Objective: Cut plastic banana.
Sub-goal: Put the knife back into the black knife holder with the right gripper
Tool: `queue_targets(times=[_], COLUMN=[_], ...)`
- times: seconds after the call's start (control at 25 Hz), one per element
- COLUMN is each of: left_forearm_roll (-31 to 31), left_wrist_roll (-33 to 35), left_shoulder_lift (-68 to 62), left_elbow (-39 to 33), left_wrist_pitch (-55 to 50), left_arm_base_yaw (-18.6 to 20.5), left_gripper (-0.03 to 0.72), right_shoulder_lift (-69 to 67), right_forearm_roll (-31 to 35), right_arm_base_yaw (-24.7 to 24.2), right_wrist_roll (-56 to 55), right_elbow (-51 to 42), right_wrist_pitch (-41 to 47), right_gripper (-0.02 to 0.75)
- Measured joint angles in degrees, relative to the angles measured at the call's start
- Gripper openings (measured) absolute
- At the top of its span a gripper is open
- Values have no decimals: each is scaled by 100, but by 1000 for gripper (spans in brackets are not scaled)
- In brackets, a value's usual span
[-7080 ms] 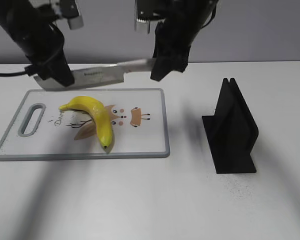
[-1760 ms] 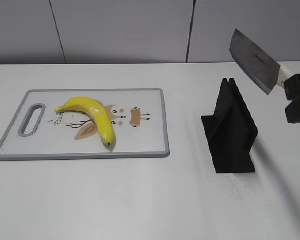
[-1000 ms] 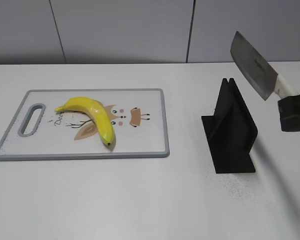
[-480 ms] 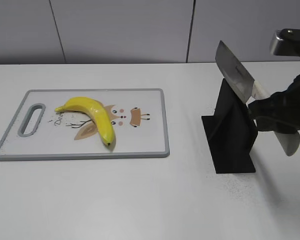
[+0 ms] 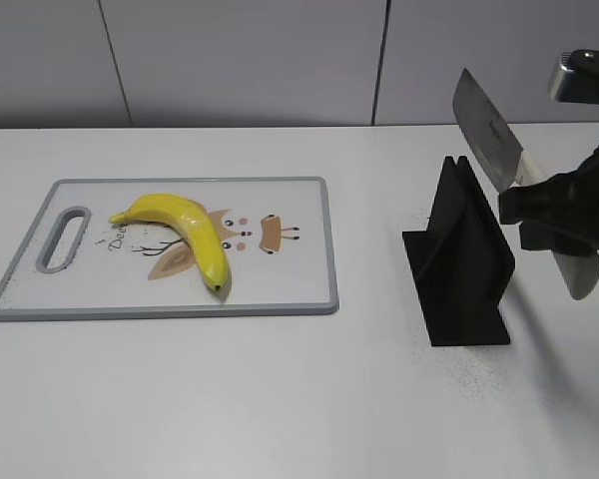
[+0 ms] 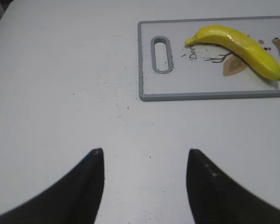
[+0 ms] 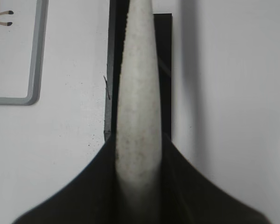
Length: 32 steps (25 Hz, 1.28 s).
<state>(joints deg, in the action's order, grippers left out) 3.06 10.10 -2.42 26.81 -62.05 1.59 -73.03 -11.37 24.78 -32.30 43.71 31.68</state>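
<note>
The yellow plastic banana (image 5: 185, 233) lies whole on the white cutting board (image 5: 290, 289), left of middle; it also shows in the left wrist view (image 6: 238, 46). My right gripper (image 5: 549, 215) is shut on the white handle (image 7: 137, 112) of a cleaver, whose steel blade (image 5: 486, 130) tilts up and left just above the black knife stand (image 5: 464, 259). My left gripper (image 6: 144, 156) is open and empty over bare table, near-left of the board; it is out of the exterior view.
The black knife stand sits right of the board and shows under the handle in the right wrist view (image 7: 113, 56). The board's grey corner (image 7: 35, 88) lies to its left. Small dark specks dot the white table (image 5: 309, 399).
My right gripper brought the cleaver from above the board toward the stand. In the last half second the blade rose slightly and shifted right. The banana has not moved.
</note>
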Motion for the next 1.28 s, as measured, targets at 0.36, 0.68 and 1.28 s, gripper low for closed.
queue_targets(times=[0.36, 0.68, 1.28], left_forearm_roll=[0, 0, 0], left_wrist_roll=[0, 0, 0], left_shoulder_lift=[0, 0, 0], left_elbow=[0, 0, 0], left_wrist_pitch=[0, 0, 0], left_arm_base_yaw=[0, 0, 0], left_gripper=[539, 537, 534], right_shoulder_lift=[-114, -120, -150], right_forearm_roll=[-6, 306, 319], right_arm_base_yaw=[0, 0, 0], right_wrist_roll=[-19, 332, 408], right_elbow=[0, 0, 0], right_wrist_pitch=[-7, -7, -24], right_gripper=[162, 162, 162])
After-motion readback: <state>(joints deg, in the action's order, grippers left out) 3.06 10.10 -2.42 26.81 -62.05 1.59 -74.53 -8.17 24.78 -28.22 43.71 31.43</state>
